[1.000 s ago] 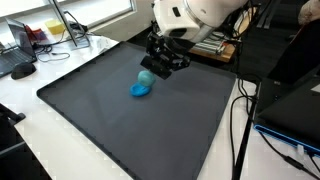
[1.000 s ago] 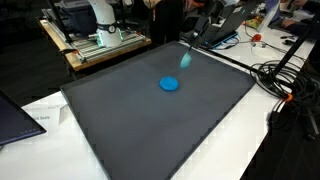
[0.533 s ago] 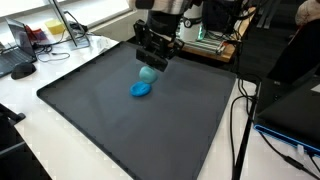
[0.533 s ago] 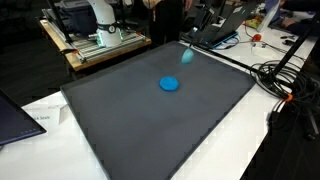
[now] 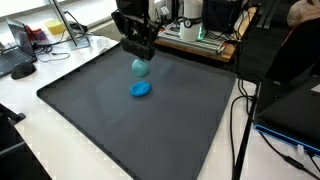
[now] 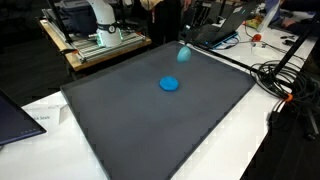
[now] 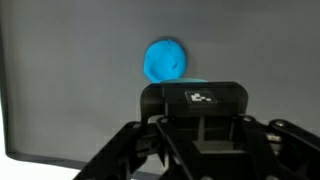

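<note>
My gripper point(image 5: 138, 57) hangs above the far part of a dark grey mat point(image 5: 120, 125) and is shut on a small light-blue object point(image 5: 139, 67). That object hangs clear of the mat, and it also shows in an exterior view point(image 6: 184, 54). A darker blue round object point(image 5: 142, 89) lies on the mat just in front of and below the gripper, and shows in the other views too point(image 6: 169, 84) point(image 7: 165, 60). In the wrist view the gripper body point(image 7: 195, 100) hides the fingertips.
The mat covers a white table point(image 5: 70, 55). A laptop point(image 5: 18, 45) and cables lie at one side, and equipment with my own arm's base point(image 6: 100, 30) stands behind the table. Cables point(image 6: 285, 80) and a dark case point(image 5: 290, 110) lie beside the mat.
My gripper has moved with the light-blue object toward the mat's far edge, away from above the blue round object. The blue round object has not moved.
</note>
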You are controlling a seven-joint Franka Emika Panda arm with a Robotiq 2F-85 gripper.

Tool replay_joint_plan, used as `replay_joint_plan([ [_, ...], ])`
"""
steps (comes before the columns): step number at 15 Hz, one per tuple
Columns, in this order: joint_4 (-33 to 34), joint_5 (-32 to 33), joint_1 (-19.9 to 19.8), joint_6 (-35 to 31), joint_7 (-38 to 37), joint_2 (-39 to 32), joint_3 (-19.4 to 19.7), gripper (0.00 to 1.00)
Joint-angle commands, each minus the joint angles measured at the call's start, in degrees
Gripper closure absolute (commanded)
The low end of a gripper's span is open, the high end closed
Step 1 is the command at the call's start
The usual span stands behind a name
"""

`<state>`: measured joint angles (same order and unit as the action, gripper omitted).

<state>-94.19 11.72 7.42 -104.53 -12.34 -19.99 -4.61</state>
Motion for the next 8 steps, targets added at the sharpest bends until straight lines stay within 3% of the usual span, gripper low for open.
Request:
replay_joint_plan([
  [1,-1.44,-7.17,-3.19,1.02,1.81,2.84,1.4,0.78],
  [3,-4.36,-9.06,-4.48,-1.76,0.14,4.34,2.62,0.78],
  [7,-13.43,-12.61,-7.5,-8.46,5.71,7.88,3.67,0.78],
  [8,-6.51,-9.95,-6.02,-4.7,3.12,3.71,3.84,0.53],
])
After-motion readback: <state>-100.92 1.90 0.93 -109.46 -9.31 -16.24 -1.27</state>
